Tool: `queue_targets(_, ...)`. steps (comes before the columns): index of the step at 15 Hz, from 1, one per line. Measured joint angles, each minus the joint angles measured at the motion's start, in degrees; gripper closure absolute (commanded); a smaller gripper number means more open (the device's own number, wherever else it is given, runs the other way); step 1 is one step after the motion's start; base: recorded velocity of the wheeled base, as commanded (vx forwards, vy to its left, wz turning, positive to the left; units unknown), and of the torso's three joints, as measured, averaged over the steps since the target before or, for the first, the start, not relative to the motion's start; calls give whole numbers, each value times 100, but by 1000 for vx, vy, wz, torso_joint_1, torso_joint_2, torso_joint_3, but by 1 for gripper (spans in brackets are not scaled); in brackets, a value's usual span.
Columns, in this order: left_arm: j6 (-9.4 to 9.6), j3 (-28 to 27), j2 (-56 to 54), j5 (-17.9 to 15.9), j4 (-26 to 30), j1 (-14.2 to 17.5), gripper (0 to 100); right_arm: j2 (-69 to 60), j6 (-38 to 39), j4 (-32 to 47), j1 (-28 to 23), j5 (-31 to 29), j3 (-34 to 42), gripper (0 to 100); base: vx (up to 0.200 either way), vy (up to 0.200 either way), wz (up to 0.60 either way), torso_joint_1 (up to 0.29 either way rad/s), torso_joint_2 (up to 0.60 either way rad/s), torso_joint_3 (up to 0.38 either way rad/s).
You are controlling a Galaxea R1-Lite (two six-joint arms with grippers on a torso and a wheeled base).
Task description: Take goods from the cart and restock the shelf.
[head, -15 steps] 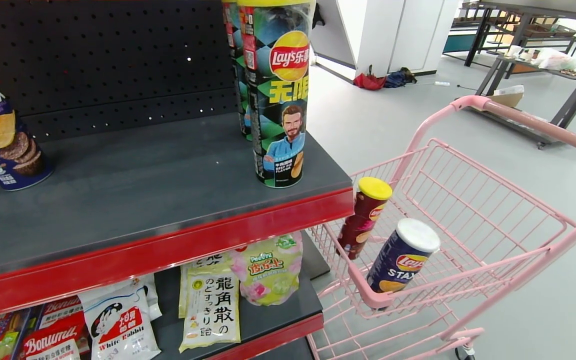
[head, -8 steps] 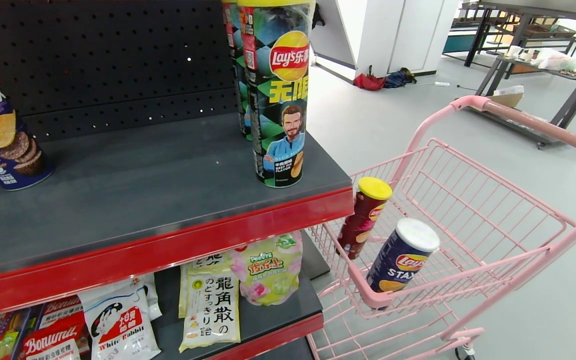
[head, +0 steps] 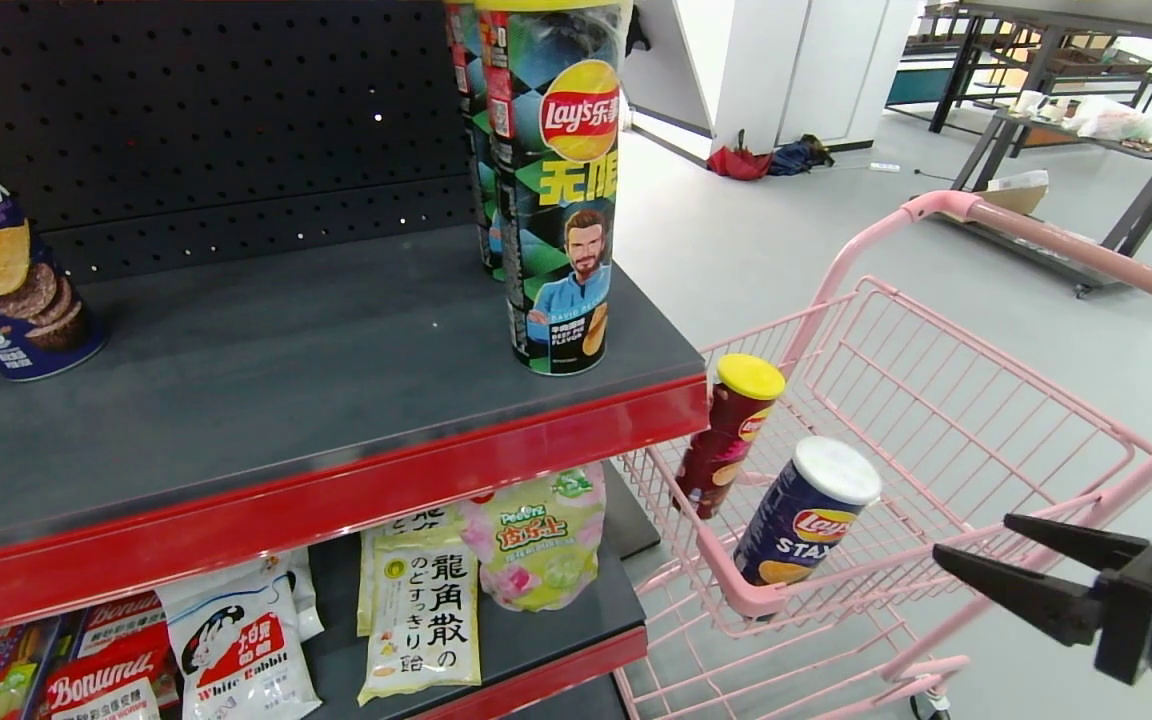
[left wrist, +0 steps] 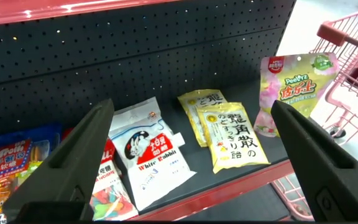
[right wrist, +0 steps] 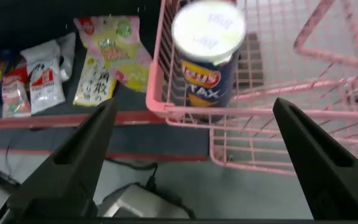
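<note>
Head view: blue chip can (head: 806, 510) leaned in corner of cart (head: 1026, 227), ahead of right fingers (head: 1021, 592), apart from them. Judged light, stiff cardboard tube, glossy, crushable if squeezed; mid-body side grip advised. Right fingers spread wide, nothing held, levelled toward can. Left fingers (left wrist: 73, 162) spread, nothing held, snack bags (left wrist: 148, 155) ahead.

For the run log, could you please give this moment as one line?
right gripper: open, near pink wire cart | navy white-lidded chip can: in cart | left gripper: open, facing lower shelf
</note>
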State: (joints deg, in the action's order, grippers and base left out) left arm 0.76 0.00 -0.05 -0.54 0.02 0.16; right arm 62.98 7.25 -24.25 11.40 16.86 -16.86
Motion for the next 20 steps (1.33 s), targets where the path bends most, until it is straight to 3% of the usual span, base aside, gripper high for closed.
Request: queue_targets(20, -7, 0, 0, 10, 2, 0, 0, 3309, -15, -2126, 535, -37, -450, 0, 0, 0, 0, 0, 0, 0)
